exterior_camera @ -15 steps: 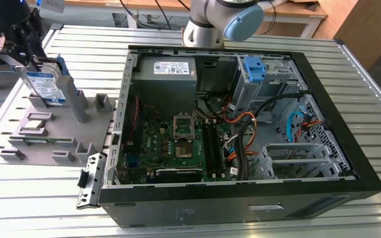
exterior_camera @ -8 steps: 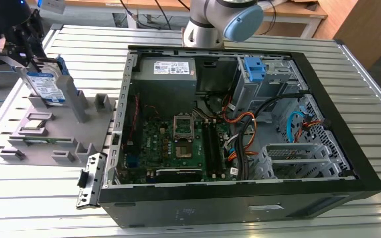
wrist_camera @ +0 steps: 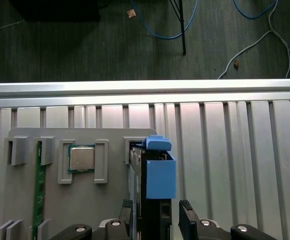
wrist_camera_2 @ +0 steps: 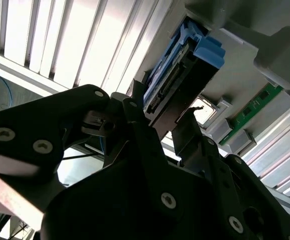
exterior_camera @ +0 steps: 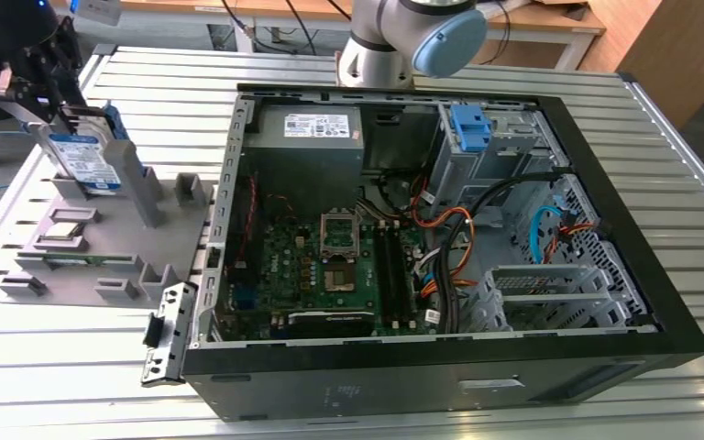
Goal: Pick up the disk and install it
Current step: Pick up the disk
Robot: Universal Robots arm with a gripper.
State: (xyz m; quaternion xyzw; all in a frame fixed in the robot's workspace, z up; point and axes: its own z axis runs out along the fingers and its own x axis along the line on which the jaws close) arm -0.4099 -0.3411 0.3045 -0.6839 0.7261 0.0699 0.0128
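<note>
My hand hangs over the disk with the jaws spread to either side of it. A sliver of gap shows along one side, and nothing is clenched yet. The disk stands on edge in a slot at a corner of the grey tray, close to the table's edge, with its blue rails upright and its labelled face showing in the exterior view.

In the next pocket of the tray lies a square processor chip, and past it a green memory stick rests in its groove. The tray sits on the slatted metal table, along the edge at the exterior view's left.

Just beside the tray, the open computer case takes the middle of the table, with a green motherboard on its floor. At the case's far side are a grey power-supply box and, toward the exterior view's right, a blue bracket on the drive cage. My arm's base rises at the table's far edge behind the case.
</note>
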